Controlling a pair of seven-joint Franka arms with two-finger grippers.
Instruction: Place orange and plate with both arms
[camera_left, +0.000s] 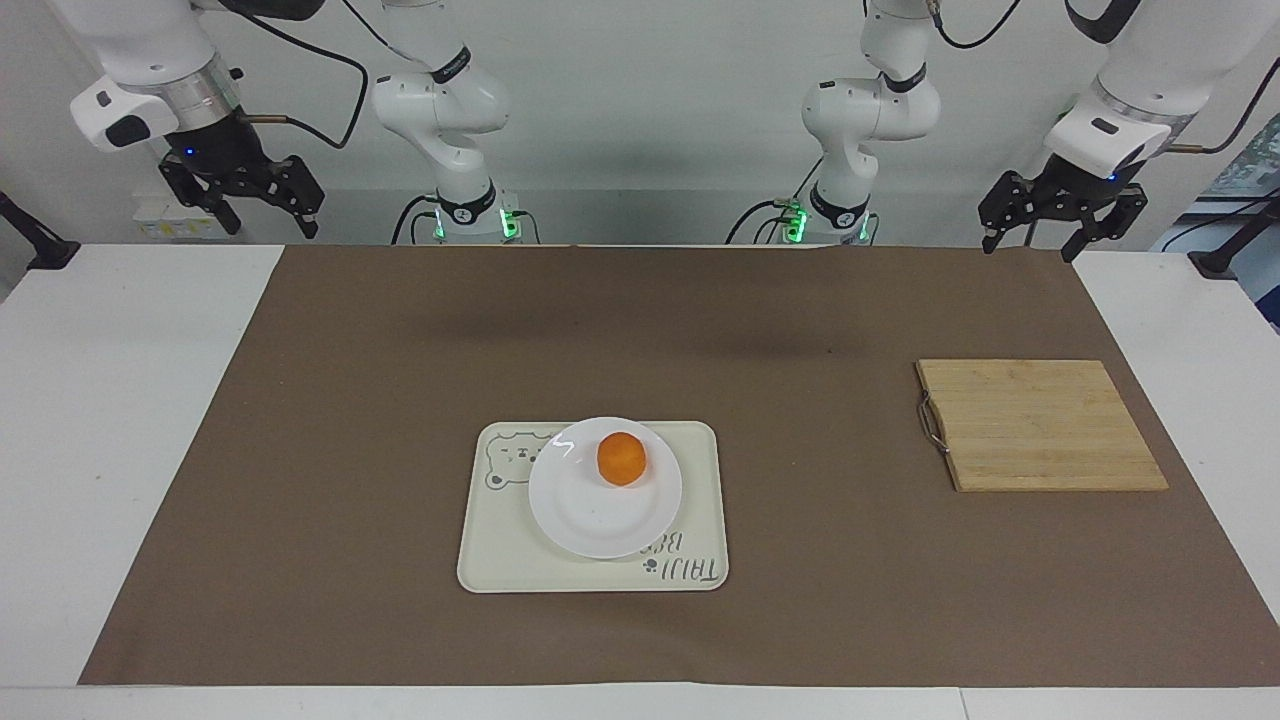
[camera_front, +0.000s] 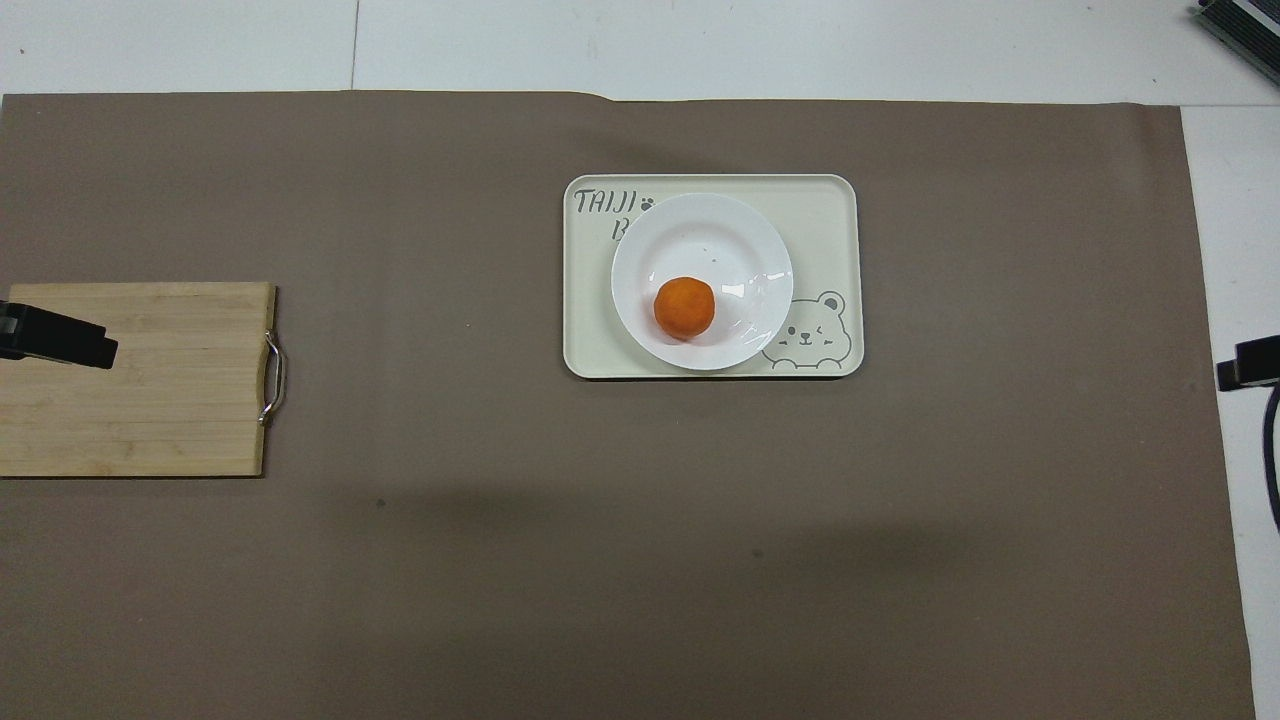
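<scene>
The orange (camera_left: 621, 458) – round, bright – sits on the plate (camera_left: 590, 515), well apart from both empty, open-jawed grippers – left gripper (camera_left: 1063, 216), right gripper (camera_left: 243, 196).

White table (camera_left: 120, 400), brown mat (camera_left: 400, 400), cream tray (camera_left: 700, 500), wooden board (camera_left: 1040, 425)

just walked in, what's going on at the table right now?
Nothing is being handled. The orange sits on the white plate, and the plate rests on the cream bear tray mid-table. A wooden cutting board lies toward the left arm's end. Both arms wait, raised at the robots' edge: left gripper and right gripper, jaws open and empty.
</scene>
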